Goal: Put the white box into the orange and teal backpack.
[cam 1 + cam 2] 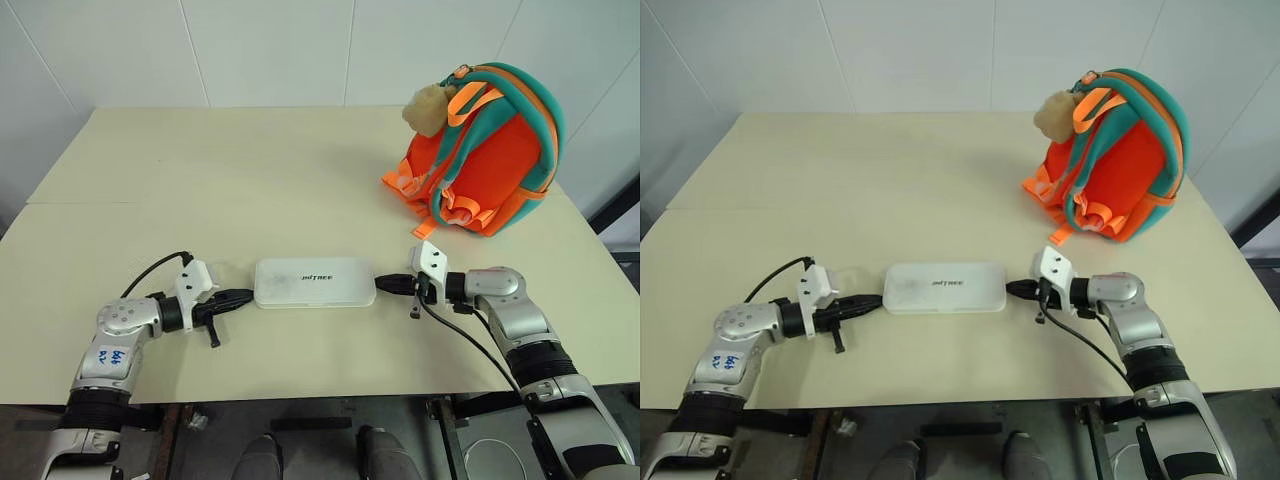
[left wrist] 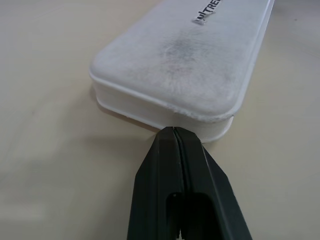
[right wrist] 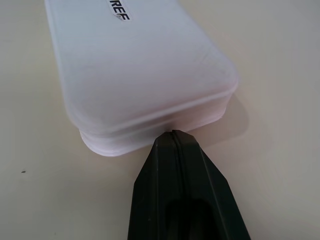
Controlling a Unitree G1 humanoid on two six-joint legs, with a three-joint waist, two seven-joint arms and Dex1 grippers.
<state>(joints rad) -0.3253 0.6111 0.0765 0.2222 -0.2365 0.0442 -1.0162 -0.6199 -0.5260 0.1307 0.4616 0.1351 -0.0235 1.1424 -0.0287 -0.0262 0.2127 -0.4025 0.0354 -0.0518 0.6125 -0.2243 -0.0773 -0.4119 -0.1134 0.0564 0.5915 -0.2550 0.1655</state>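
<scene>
The white box (image 1: 314, 282) lies flat on the table near its front edge, with dark lettering on its lid. My left gripper (image 1: 249, 296) is shut, and its tip meets the box's left end (image 2: 165, 112). At the opposite short end (image 3: 150, 130), the tip of my right gripper (image 1: 383, 283) is pressed in, also shut. The box sits pinched between the two tips, resting on the table. The orange and teal backpack (image 1: 490, 150) stands upright at the back right, a tan plush charm (image 1: 430, 108) hanging near its top.
The cream table (image 1: 220, 190) stretches wide to the left and back, with a seam line across its left part. White wall panels rise behind it. The backpack's orange webbing loops (image 1: 410, 182) spill onto the tabletop toward the box.
</scene>
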